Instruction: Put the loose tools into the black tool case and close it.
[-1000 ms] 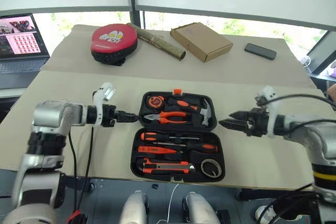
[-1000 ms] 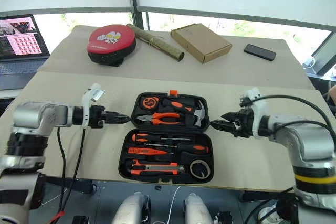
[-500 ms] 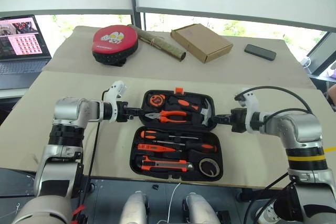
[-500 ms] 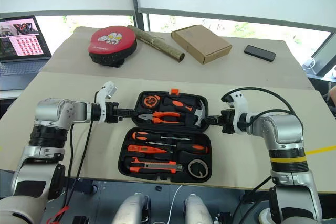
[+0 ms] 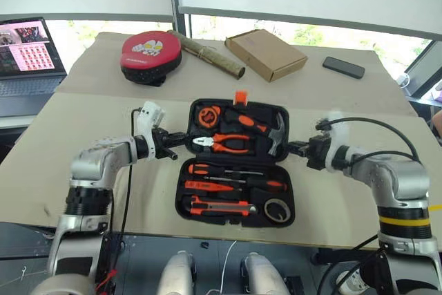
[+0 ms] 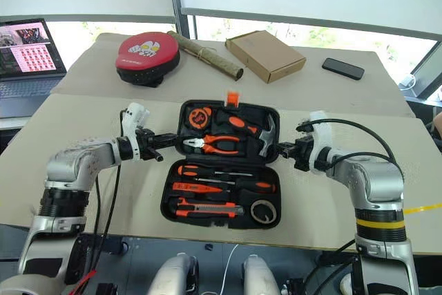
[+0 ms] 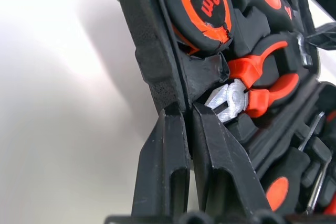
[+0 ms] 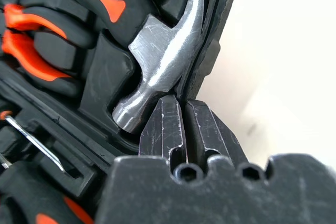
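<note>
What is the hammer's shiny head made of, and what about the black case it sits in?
The hammer head looks like polished steel: silvery, bright, with fine scratches. The black tool case looks like moulded hard plastic, matt and slightly grainy, with shaped ridges. I can only judge by looks, so the exact metal or plastic stays a guess.

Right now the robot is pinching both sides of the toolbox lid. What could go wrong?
1. The left gripper and right gripper each pinch only the thin rim of the far half of the black tool case. It could slip free as it swings over.
2. The hammer, pliers and tape measure sit in that far half. They might tumble out as it tips.
3. If a screwdriver sits proud, the case may not shut.
</note>
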Robot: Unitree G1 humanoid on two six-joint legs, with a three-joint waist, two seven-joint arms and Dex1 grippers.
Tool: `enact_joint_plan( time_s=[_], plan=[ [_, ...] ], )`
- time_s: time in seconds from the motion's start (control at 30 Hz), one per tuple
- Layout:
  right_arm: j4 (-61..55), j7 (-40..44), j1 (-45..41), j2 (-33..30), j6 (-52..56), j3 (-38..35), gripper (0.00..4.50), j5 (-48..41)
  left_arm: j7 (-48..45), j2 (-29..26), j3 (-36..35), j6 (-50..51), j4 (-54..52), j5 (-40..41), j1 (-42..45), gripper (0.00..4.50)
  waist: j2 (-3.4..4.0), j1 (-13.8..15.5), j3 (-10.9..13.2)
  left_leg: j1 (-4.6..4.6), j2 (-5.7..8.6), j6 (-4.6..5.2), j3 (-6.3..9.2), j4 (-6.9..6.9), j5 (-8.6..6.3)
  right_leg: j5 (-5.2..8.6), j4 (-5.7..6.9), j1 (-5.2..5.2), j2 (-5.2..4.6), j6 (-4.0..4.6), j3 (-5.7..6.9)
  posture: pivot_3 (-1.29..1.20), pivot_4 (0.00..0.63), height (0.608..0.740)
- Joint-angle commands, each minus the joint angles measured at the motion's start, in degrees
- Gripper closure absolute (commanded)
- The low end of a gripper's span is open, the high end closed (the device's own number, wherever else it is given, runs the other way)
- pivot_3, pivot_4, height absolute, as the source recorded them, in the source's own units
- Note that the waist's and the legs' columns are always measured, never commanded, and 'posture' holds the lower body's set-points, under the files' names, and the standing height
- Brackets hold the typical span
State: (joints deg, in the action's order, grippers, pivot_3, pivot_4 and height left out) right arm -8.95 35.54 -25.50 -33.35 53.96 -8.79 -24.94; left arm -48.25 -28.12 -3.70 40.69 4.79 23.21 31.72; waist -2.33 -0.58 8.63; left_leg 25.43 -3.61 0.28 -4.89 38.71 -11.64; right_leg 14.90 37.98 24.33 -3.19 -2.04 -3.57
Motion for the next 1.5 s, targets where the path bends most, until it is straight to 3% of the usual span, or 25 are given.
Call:
enact_joint_plan(
  time_s=[0.03, 0.37, 0.53, 0.73, 0.77, 0.83, 0.87, 0.93, 1.03, 1.1, 1.13, 1.2, 1.27, 1.37, 1.43, 1.5],
  plan=[
    [-6.4, 1.3, 1.3, -0.7, -10.8, 0.5, 4.49, 2.0, -3.1, 0.9, 2.1, -9.7, -4.6, -0.9, -0.6, 4.49, 0.0, 0.0, 0.0, 0.0, 0.0, 0.0, 0.0, -0.02, 0.0, 0.0, -0.01, 0.01, 0.0, 0.0, 0.0, 0.0, 0.15, 0.74],
    [-9.6, 2.8, 17.6, -0.7, -37.6, 4.6, 4.49, 12.4, 3.6, 0.9, 4.0, -39.2, -0.9, -14.3, -10.9, 4.49, 0.01, 0.0, 0.0, -0.14, -0.01, 0.02, -0.04, -0.16, -0.02, 0.01, -0.15, -0.1, -0.01, -0.01, 0.0, 0.0, 0.15, 0.74],
    [-7.9, 2.3, 24.9, -2.4, -55.9, 5.3, 4.49, 20.2, 9.4, 0.7, 2.1, -48.7, -1.3, -18.5, -16.7, 4.49, 0.03, -0.3, 0.0, -0.26, -0.04, 0.02, -0.08, -0.21, -0.02, 0.01, -0.15, -0.17, 0.01, 0.0, -0.03, 0.0, 0.15, 0.74],
    [-5.6, 1.4, 31.5, -4.8, -72.3, 5.2, 4.49, 26.6, 12.0, -1.0, 0.6, -52.7, -3.6, -19.3, -24.2, 4.49, 0.02, -0.6, -0.1, -0.74, -0.08, 0.01, -0.32, -0.47, -0.02, 0.02, -0.14, -0.36, 0.02, 0.02, -0.23, 0.0, 0.15, 0.74],
    [-5.6, 1.1, 32.6, -5.4, -75.3, 5.1, 4.5, 27.8, 12.6, -1.1, 0.2, -52.9, -4.5, -19.2, -25.4, 4.12, 0.02, -0.6, -0.1, -0.88, -0.09, 0.01, -0.38, -0.53, -0.02, 0.04, -0.15, -0.44, 0.01, 0.04, -0.27, 0.0, 0.15, 0.74],
    [-7.9, 1.8, 36.8, -6.9, -80.6, 3.8, 3.74, 28.0, 14.0, -1.3, -1.5, -51.9, -8.1, -18.7, -29.3, 3.5, 0.02, -0.7, -0.1, -1.18, -0.1, 0.0, -0.49, -0.66, -0.02, 0.07, -0.17, -0.65, 0.01, 0.08, -0.33, 0.0, 0.15, 0.74],
    [-9.4, 1.9, 38.9, -7.6, -82.0, 2.7, 3.64, 28.1, 14.3, -1.6, -2.5, -51.4, -9.9, -18.1, -31.2, 3.36, 0.02, -0.7, -0.1, -1.28, -0.11, 0.0, -0.52, -0.74, -0.03, 0.1, -0.21, -0.73, 0.0, 0.11, -0.34, 0.0, 0.15, 0.74],
    [-12.6, 2.8, 43.7, -9.3, -82.1, -0.4, 2.74, 26.5, 14.4, -2.7, -5.0, -49.8, -13.9, -16.7, -35.1, 2.42, 0.01, -0.4, -0.1, -1.37, -0.13, -0.02, -0.49, -0.91, -0.03, 0.17, -0.33, -0.85, 0.0, 0.14, -0.29, 0.0, 0.15, 0.74],
    [-19.1, 9.7, 54.7, -13.8, -75.3, -6.7, 1.72, 17.5, 11.2, -6.7, -10.3, -43.3, -18.9, -11.6, -40.3, 1.3, 0.0, -0.1, -0.1, -1.34, -0.13, -0.04, -0.5, -0.88, -0.05, 0.19, -0.38, -0.87, -0.09, 0.14, -0.27, 0.0, 0.15, 0.74],
    [-24.7, 16.5, 64.1, -17.4, -67.3, -11.1, 1.46, 8.4, 6.8, -11.0, -12.3, -38.6, -18.0, -8.3, -41.3, 0.76, -0.02, 0.2, -0.1, -1.46, -0.21, -0.05, -0.49, -0.9, -0.05, 0.23, -0.39, -1.02, -0.2, 0.12, -0.24, 0.0, 0.15, 0.74],
    [-26.6, 18.7, 67.2, -18.5, -64.5, -12.8, 1.63, 5.0, 5.1, -12.6, -12.5, -37.2, -16.9, -7.2, -40.7, 0.28, -0.03, 0.3, -0.1, -1.64, -0.22, -0.08, -0.48, -0.91, -0.07, 0.36, -0.44, -1.2, -0.23, 0.19, -0.17, 0.0, 0.15, 0.74],
    [-28.7, 22.4, 70.8, -20.4, -61.0, -13.7, 2.01, 0.7, 1.7, -15.2, -10.4, -36.0, -12.1, -7.2, -36.3, 0.26, -0.12, 0.5, -0.1, -1.83, -0.3, -0.46, -0.42, -0.95, -0.3, 0.79, -0.54, -1.27, -0.24, 0.36, -0.1, 0.0, 0.15, 0.74],
    [-29.2, 24.8, 70.2, -22.4, -58.0, -10.6, 2.77, 0.2, -3.3, -16.7, -5.3, -37.3, -4.1, -9.6, -28.1, 0.26, -0.13, 0.8, -0.1, -2.05, -0.31, -0.49, -0.35, -0.95, -0.32, 0.84, -0.71, -1.35, -0.26, 0.3, -0.05, 0.0, 0.15, 0.74],
    [-30.2, 24.3, 63.5, -24.0, -52.9, -4.9, 3.74, 1.0, -7.4, -15.7, 0.5, -42.5, 7.0, -13.6, -16.7, 1.01, -0.31, 1.2, -0.1, -2.05, -0.28, -0.52, -0.36, -0.95, -0.33, 0.68, -0.94, -1.32, -0.25, 0.56, -0.01, 0.0, 0.15, 0.74],
    [-31.9, 23.1, 57.4, -24.4, -48.2, -0.2, 4.43, 1.2, -10.3, -14.2, 4.3, -46.9, 14.2, -16.0, -9.9, 1.8, -0.33, 1.2, -0.1, -1.95, -0.21, -0.51, -0.4, -0.93, -0.32, 0.61, -0.97, -1.28, -0.26, 0.59, -0.03, 0.0, 0.15, 0.74],
    [-33.3, 22.2, 52.4, -24.3, -44.2, 3.8, 4.5, 1.5, -11.8, -12.6, 6.7, -50.3, 20.1, -17.8, -4.6, 2.56, -0.36, 1.1, -0.2, -1.69, -0.16, -0.36, -0.57, -0.92, -0.24, 0.32, -0.97, -1.29, -0.25, 0.73, -0.04, 0.0, 0.15, 0.74]
  ],
)
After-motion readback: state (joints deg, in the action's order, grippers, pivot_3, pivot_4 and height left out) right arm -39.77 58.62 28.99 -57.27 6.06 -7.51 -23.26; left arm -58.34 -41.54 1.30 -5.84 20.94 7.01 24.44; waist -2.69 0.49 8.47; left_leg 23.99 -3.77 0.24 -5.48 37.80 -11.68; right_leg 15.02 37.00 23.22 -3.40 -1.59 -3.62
